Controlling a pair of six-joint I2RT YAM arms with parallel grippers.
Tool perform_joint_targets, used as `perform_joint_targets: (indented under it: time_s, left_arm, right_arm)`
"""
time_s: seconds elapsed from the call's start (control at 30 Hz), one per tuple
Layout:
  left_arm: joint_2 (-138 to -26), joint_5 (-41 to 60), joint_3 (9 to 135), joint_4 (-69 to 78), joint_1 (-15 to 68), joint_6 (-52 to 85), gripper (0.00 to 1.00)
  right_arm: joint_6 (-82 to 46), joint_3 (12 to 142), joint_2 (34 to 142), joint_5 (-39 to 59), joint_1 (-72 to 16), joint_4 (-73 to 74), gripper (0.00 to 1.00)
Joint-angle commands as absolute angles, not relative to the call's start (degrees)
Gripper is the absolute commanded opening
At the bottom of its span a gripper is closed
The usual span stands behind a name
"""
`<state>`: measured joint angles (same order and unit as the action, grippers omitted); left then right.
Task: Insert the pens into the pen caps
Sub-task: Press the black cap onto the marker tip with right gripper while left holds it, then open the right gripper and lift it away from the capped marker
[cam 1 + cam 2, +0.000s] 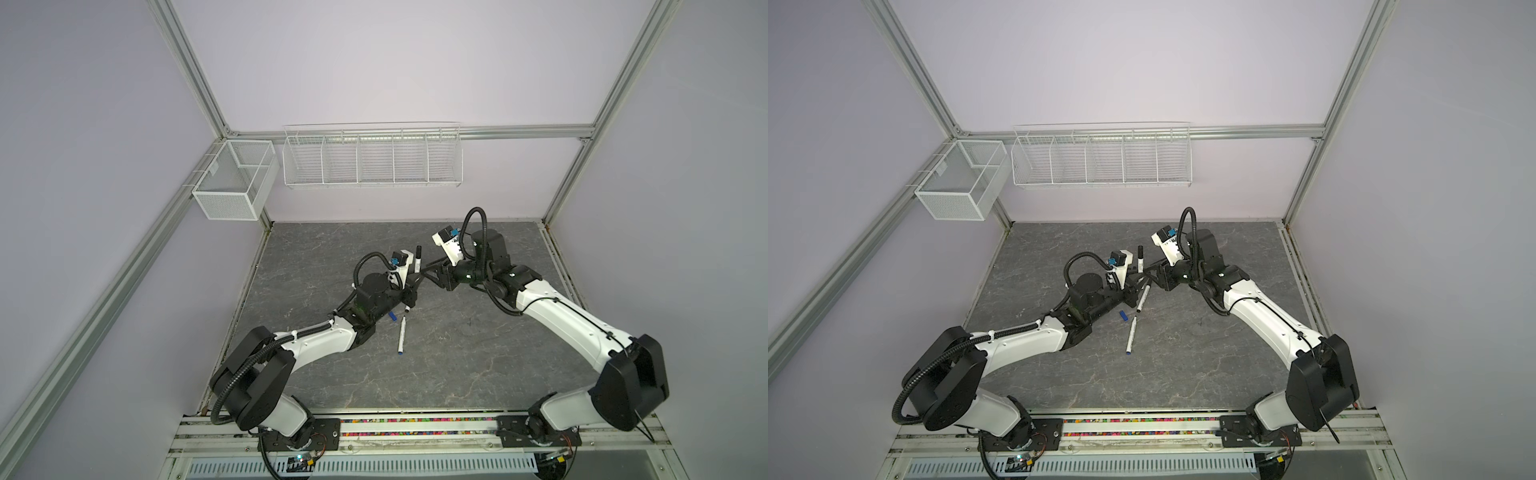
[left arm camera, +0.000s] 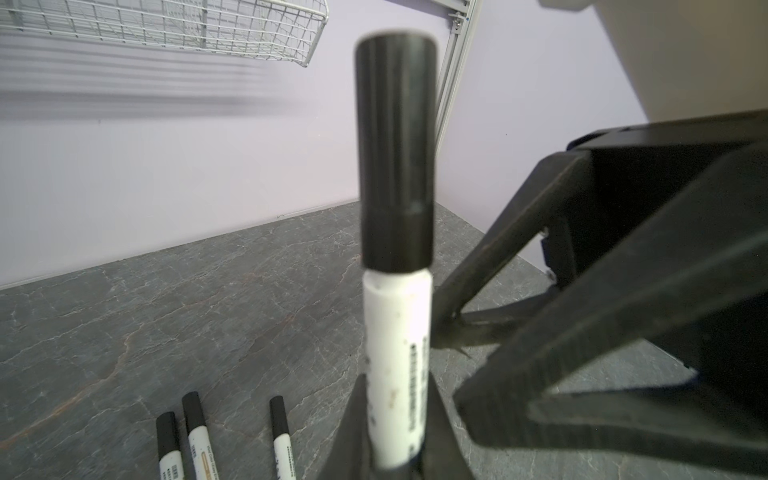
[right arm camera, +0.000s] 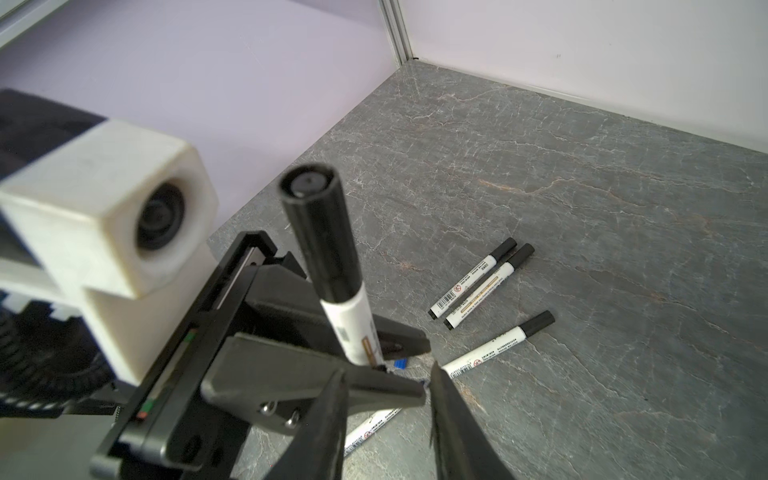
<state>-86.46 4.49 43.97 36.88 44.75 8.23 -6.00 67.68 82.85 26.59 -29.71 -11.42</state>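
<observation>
Left jaws are closed on the lower barrel of a black pen, which stands upright above the desk near its centre. A black cap sits on the pen's upper end. Right jaws are partly open and empty, set at the pen's 3 o'clock in both top views, with their tips just beside the barrel below the cap. Contact cannot be confirmed. On the desk beneath lie three capped pens, flat, two side by side with a narrow gap between them, the third near them. A blue cap lies loose at 7 o'clock of the black pen, close against the left arm. The blue pen, uncapped, lies at 6 o'clock, near the blue cap but apart from it. The left wrist camera crowds the black pen at 9 o'clock.
</observation>
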Motion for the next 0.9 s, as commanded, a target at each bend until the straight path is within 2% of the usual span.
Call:
perform_joint_targets:
  time_s: [0.0, 0.23, 0.67, 0.77, 0.87]
  left_arm:
    - [-86.8, 3.6, 43.2, 39.0, 45.3, 7.7, 0.0]
    - [-87.7, 3.6, 42.9, 37.3, 45.9, 7.1, 0.0]
    - [-88.7, 4.3, 43.0, 36.5, 46.7, 7.6, 0.0]
    - [-88.8, 4.4, 43.1, 36.3, 46.7, 7.7, 0.0]
    - [-89.1, 4.5, 43.4, 36.4, 46.8, 7.9, 0.0]
  right_arm:
    - [-6.5, 67.2, 80.1, 25.9, -29.3, -11.1, 0.37]
    - [-8.3, 69.2, 78.9, 24.4, -29.0, -8.6, 0.36]
    - [-13.3, 75.1, 87.5, 28.6, -28.8, -3.7, 0.33]
    - [-14.0, 75.1, 88.6, 29.1, -28.8, -3.7, 0.3]
    - [-14.4, 75.1, 89.5, 29.3, -29.1, -4.8, 0.23]
